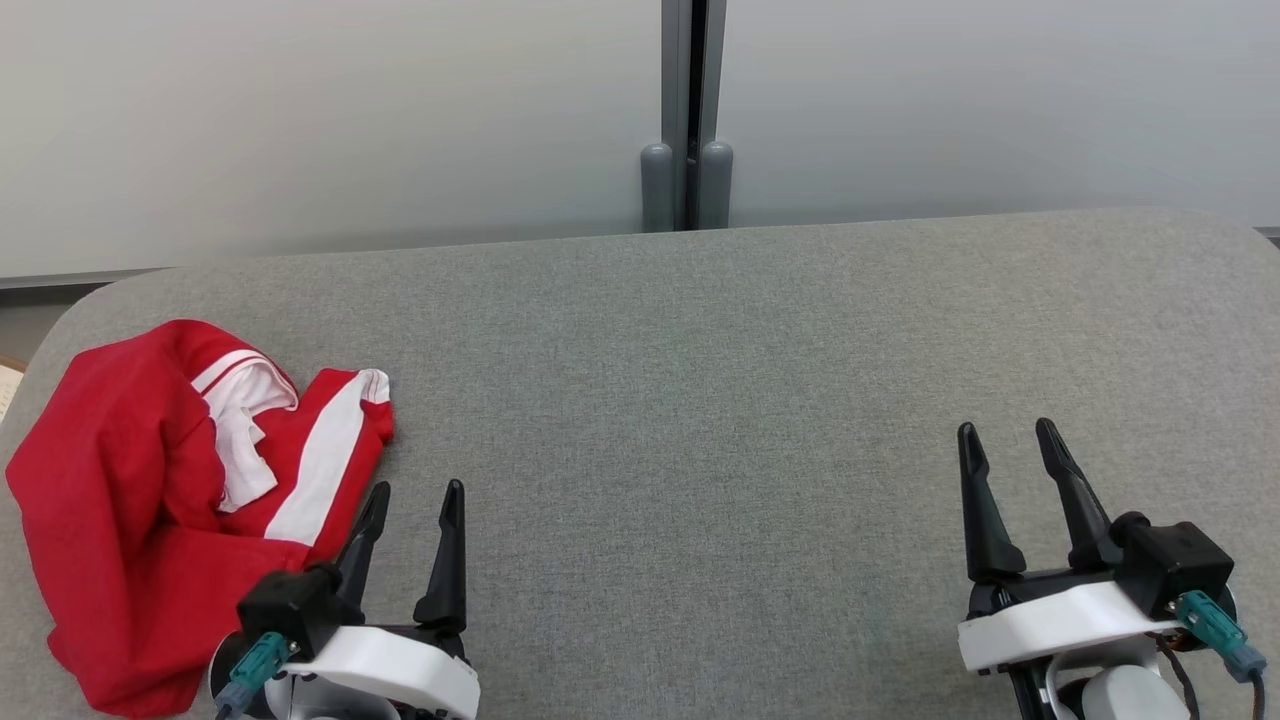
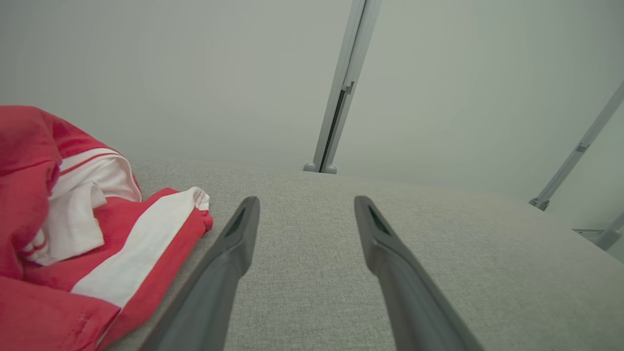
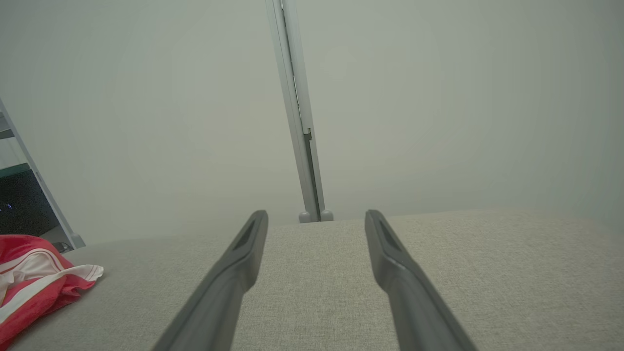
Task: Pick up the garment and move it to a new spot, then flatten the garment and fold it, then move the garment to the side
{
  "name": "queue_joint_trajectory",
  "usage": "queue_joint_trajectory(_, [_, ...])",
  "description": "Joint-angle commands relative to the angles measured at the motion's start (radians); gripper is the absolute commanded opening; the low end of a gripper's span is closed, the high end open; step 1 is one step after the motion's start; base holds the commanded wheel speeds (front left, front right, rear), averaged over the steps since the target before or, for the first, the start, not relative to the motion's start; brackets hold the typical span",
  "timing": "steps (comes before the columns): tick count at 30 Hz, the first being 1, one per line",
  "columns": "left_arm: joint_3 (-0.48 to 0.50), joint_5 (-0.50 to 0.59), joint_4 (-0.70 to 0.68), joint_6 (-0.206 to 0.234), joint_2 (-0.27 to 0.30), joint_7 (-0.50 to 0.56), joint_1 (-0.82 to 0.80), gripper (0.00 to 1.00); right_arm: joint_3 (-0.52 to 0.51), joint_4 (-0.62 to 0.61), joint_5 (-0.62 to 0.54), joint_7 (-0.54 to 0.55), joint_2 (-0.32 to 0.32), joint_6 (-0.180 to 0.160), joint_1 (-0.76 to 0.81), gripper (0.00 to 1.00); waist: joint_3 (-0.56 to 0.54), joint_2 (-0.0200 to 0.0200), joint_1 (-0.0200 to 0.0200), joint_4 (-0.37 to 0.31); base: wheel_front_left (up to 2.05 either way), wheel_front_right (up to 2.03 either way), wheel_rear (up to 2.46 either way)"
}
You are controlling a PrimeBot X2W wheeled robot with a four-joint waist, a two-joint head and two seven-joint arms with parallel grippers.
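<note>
In the head view the left gripper point(image 1: 417, 487) sits at the lower left and the right gripper point(image 1: 1005, 427) at the lower right. Each is low over the grey table point(image 1: 700, 400), its two dark fingers pointing up the frame, spread apart and holding nothing. The red-and-white garment point(image 1: 130, 480) lies crumpled at the frame's left edge, just beside the left gripper's outer finger and well apart from the right gripper.

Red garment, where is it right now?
In the head view the red garment lies crumpled at the left end of the grey table, just beside the open left end effector.
</note>
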Motion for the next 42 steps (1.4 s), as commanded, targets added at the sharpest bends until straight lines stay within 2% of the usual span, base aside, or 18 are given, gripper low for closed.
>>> queue_joint_trajectory(1, [-0.004, 0.020, 0.003, 0.006, 0.004, -0.010, -0.016, 1.00, 0.003, 0.004, -0.025, -0.013, -0.003, 0.000, -0.008, 1.00, 0.000, 0.0000, -0.0001, -0.001, 0.00, 0.00, 0.00])
queue_joint_trajectory(6, [-0.014, 0.049, 0.006, 0.009, 0.004, -0.019, -0.019, 1.00, 0.008, 0.009, -0.056, -0.020, -0.004, 0.000, -0.009, 1.00, -0.001, 0.0000, -0.0001, -0.001, 0.00, 0.00, 0.00])
queue_joint_trajectory(18, [-0.017, 0.034, 0.000, 0.005, 0.004, -0.017, -0.014, 1.00, 0.006, 0.012, -0.040, -0.020, -0.004, 0.000, -0.007, 1.00, -0.003, 0.0000, -0.0001, 0.009, 0.00, 0.00, 0.00])
queue_joint_trajectory(24, [-0.016, 0.031, -0.003, 0.008, 0.004, -0.017, -0.021, 1.00, 0.016, 0.010, -0.036, -0.020, -0.003, 0.000, 0.000, 1.00, -0.003, 0.0000, -0.0001, 0.039, 0.00, 0.00, 0.00])
queue_joint_trajectory(30, [-0.013, 0.030, -0.009, 0.014, 0.004, -0.017, -0.020, 1.00, 0.042, 0.012, -0.032, -0.020, -0.003, 0.000, 0.007, 1.00, -0.003, 0.0000, -0.0001, 0.112, 0.00, 0.00, 0.00])
queue_joint_trajectory(42, [0.020, 0.043, -0.013, 0.017, 0.004, -0.017, -0.007, 1.00, 0.100, 0.026, -0.014, -0.020, -0.003, 0.000, 0.002, 1.00, -0.009, 0.0000, -0.0001, 0.311, 0.00, 0.00, 0.00])
